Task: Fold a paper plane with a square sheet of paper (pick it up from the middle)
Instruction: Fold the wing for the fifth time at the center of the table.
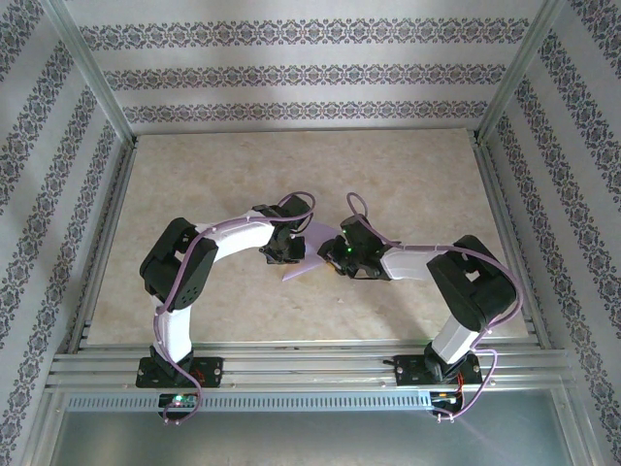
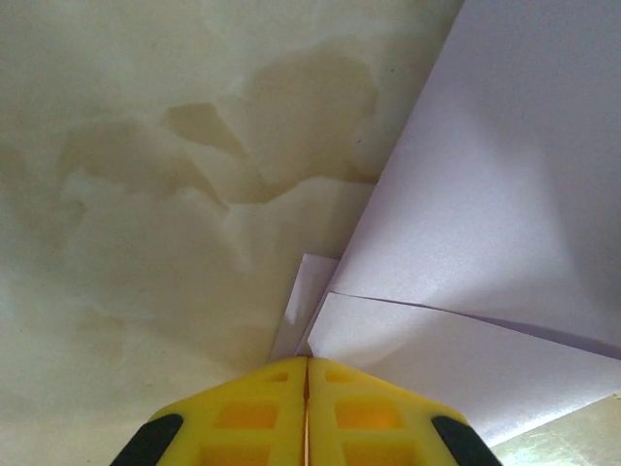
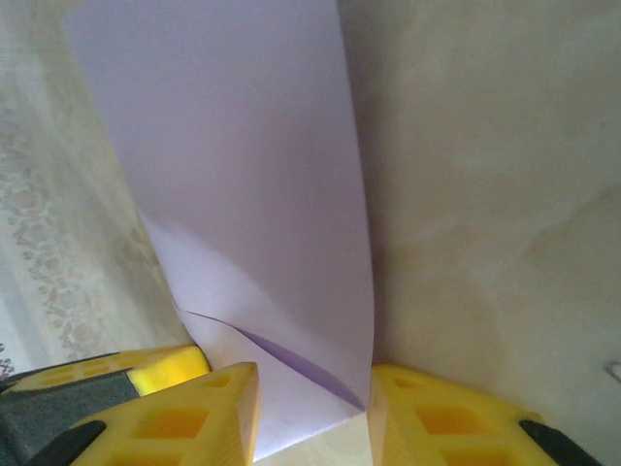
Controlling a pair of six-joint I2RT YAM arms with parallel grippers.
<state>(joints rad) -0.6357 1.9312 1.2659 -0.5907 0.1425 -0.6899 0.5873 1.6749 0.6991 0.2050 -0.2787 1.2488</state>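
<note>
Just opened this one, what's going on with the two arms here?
Both arms meet over the middle of the table, with a partly folded lavender paper sheet between them. The left arm's fingers are shut, apparently pinching the sheet at a fold. The right arm's fingers stand apart with a flap of the sheet running between them, not clamped on it. The sheet shows creases but no finished plane shape yet.
</note>
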